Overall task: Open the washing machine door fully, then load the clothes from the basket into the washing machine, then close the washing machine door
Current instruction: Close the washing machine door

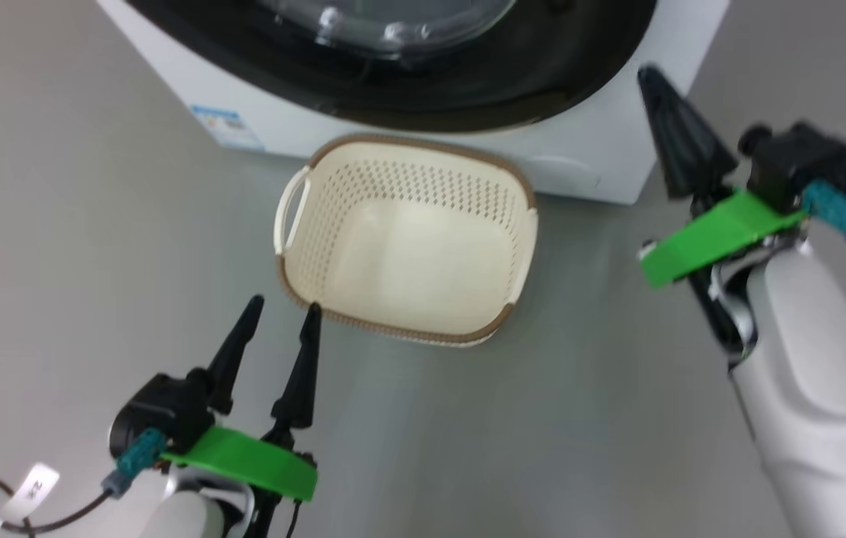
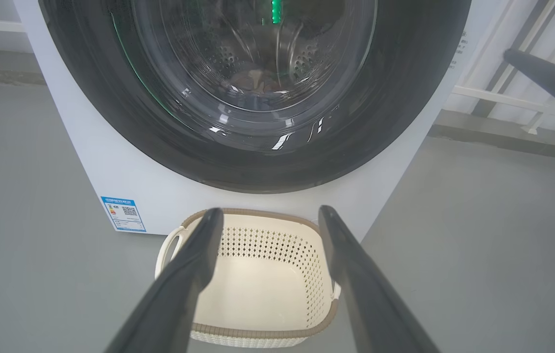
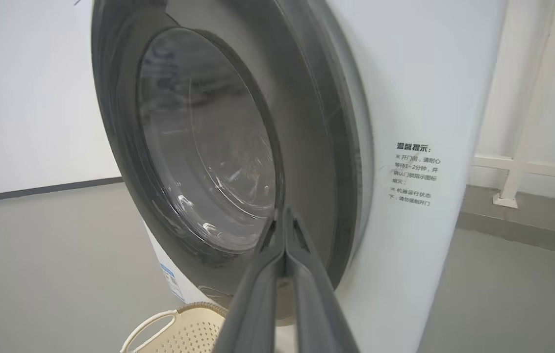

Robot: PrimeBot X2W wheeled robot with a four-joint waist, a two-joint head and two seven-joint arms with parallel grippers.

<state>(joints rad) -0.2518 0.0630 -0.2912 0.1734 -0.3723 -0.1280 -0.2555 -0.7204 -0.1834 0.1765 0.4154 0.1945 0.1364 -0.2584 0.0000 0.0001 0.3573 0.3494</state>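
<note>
Head view: the basket (image 1: 408,142) stands empty on the floor (image 1: 57,261), just in front of the washing machine (image 1: 281,112). The left fingers (image 1: 302,366) are spread, with their tips near the basket's near rim. The right fingers (image 1: 681,142) are pressed together beside the machine's corner.

Left wrist view: the door (image 2: 86,98) is shut, and clothes (image 2: 258,90) show dimly behind its glass.

Right wrist view: the joined tips point at the door's edge.

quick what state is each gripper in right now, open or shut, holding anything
left gripper: open, holding nothing
right gripper: shut, fingers pressed together, holding nothing
</note>
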